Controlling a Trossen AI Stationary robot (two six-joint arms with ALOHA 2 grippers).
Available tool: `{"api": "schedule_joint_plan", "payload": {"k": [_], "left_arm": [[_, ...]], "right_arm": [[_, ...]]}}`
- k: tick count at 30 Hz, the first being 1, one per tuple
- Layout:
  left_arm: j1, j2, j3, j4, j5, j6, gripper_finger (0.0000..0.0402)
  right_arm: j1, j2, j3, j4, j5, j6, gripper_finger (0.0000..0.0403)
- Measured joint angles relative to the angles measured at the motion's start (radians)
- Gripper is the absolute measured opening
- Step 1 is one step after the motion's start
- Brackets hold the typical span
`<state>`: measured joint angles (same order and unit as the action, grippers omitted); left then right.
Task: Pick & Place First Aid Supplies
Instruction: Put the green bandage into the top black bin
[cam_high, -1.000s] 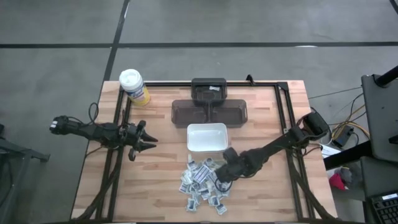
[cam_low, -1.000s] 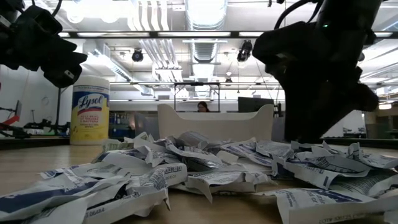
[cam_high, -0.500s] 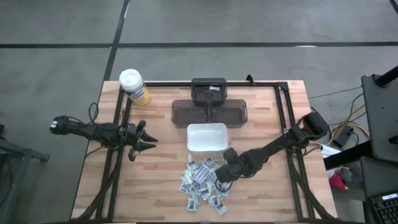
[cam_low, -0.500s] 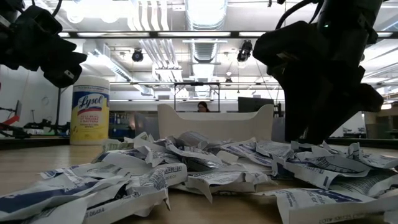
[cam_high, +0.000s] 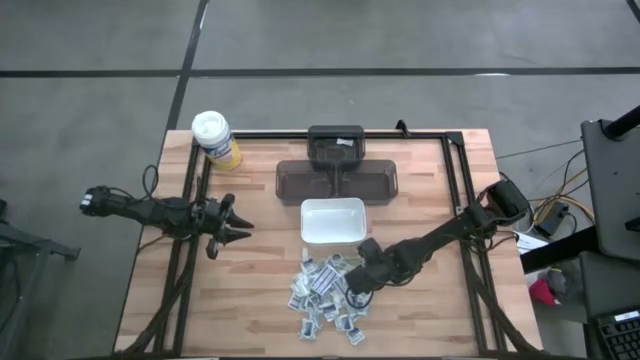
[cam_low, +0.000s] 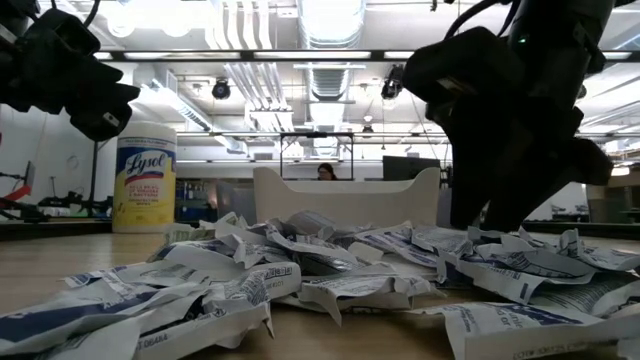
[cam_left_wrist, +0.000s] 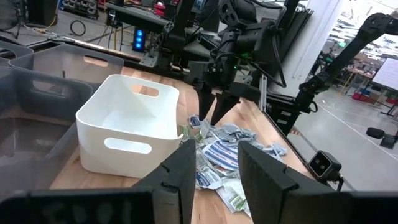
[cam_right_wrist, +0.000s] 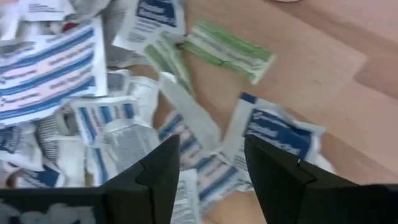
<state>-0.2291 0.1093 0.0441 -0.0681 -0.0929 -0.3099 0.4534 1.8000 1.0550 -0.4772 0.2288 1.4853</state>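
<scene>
Left arm: lying low over the desk's (cam_high: 255, 270) left half, the left gripper (cam_high: 238, 229) hanging above bare wood well apart from the packets; its fingers (cam_left_wrist: 261, 171) are standing slightly apart and holding nothing.

Yellow canister (cam_high: 216, 140) with white lid: standing upright at the desk's far left corner.

Dark trays (cam_high: 337, 178): sitting at the far middle of the desk.

White dish (cam_high: 333, 222): sitting just in front of the trays, showing nothing inside.

First aid packets (cam_high: 322, 297): lying in a loose, overlapping heap on the wood just in front of the dish, white and grey with blue, red and green print.

Right arm: reaching in from the right edge, the right gripper (cam_high: 351, 292) hovering over the heap's right side; its fingers (cam_right_wrist: 155, 168) are partly open above the packets, gripping none.
</scene>
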Motion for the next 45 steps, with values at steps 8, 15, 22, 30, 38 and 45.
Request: {"api": "schedule_joint_plan", "payload": {"k": [8,15,22,30,38,45], "left_arm": [[0.000,0.000,0.000,0.000,0.000,-0.001,0.0115],[0.000,0.000,0.000,0.000,0.000,-0.002,0.0115],[0.000,0.000,0.000,0.000,-0.001,-0.001,0.0115],[0.000,0.000,0.000,0.000,-0.001,0.002,0.0115],[0.000,0.000,0.000,0.000,-0.001,0.003,0.0115],[0.000,0.000,0.000,0.000,-0.002,0.003,0.0115]], "right_arm": [[0.000,0.002,-0.040,0.042,-0.018,0.004,0.0159],[0.000,0.002,-0.041,0.066,-0.017,-0.002,0.0136],[0.000,0.002,-0.039,0.073,-0.013,-0.011,0.0132],[0.000,0.002,-0.039,0.077,-0.013,-0.014,0.0111],[0.000,0.002,-0.041,0.094,-0.017,-0.042,0.0057],[0.000,0.002,-0.041,0.091,-0.016,-0.057,0.0011]]}}
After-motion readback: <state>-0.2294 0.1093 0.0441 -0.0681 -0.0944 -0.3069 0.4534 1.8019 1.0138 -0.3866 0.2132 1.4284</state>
